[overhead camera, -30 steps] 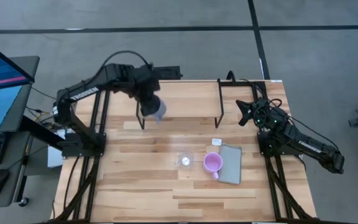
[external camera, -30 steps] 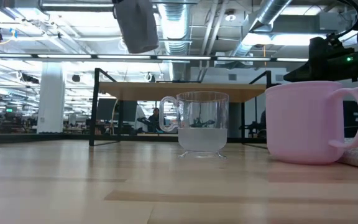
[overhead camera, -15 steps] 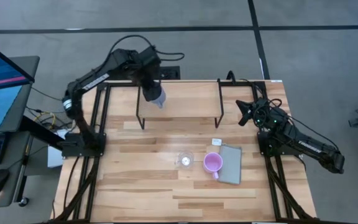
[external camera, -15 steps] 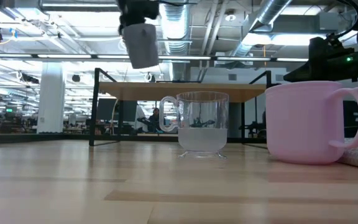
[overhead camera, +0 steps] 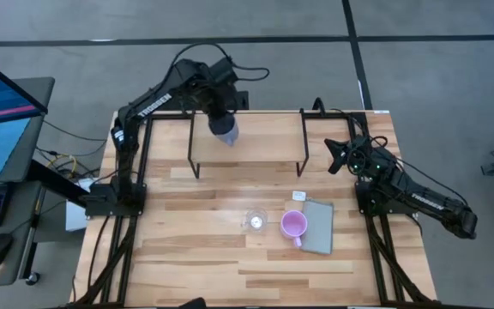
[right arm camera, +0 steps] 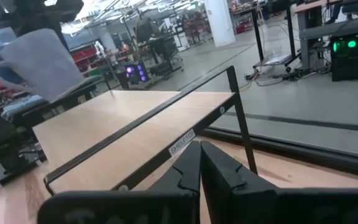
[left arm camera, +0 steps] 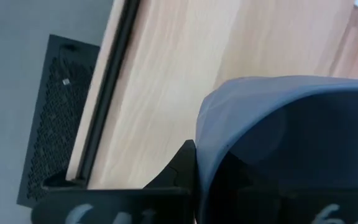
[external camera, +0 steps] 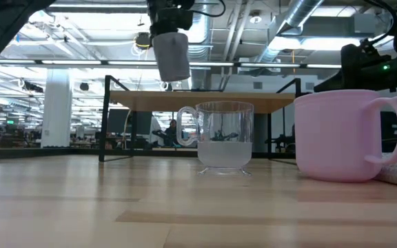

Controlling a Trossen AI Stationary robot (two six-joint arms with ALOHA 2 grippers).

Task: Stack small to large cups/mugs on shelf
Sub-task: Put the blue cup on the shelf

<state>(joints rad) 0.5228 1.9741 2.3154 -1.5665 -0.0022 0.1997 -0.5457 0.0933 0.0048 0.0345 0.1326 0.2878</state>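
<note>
My left gripper (overhead camera: 221, 118) hangs over the left part of the shelf (overhead camera: 256, 142), shut on the blue-grey mug (overhead camera: 224, 131), which is in the air above the board (external camera: 171, 56). The clear glass cup (overhead camera: 256, 221) and the pink mug (overhead camera: 293, 226) stand on their bases on the tabletop in front of the shelf. My right gripper (overhead camera: 333, 154) waits level beside the shelf's right end, its fingers (right arm camera: 191, 171) shut on nothing. My left gripper holds the blue-grey mug at its upper rim (left arm camera: 199, 146), coming from above and slanting down. One dark finger (left arm camera: 179, 169) lies against the outside of the wall; the mug hides the other. The mug hangs below the fingers, a little tilted, clear of the shelf.
A flat grey pad (overhead camera: 318, 226) lies right of the pink mug. The shelf's black legs (overhead camera: 304, 142) stand at its two ends. A small white tag (overhead camera: 298, 196) lies behind the pink mug. Bare tabletop spreads toward the near edge (overhead camera: 230, 275).
My left gripper has carried the blue-grey mug toward the table's far edge and a little to the right, from over the shelf's front left edge to above its board. It has sunk slightly, and the mug has stayed in the hold.
</note>
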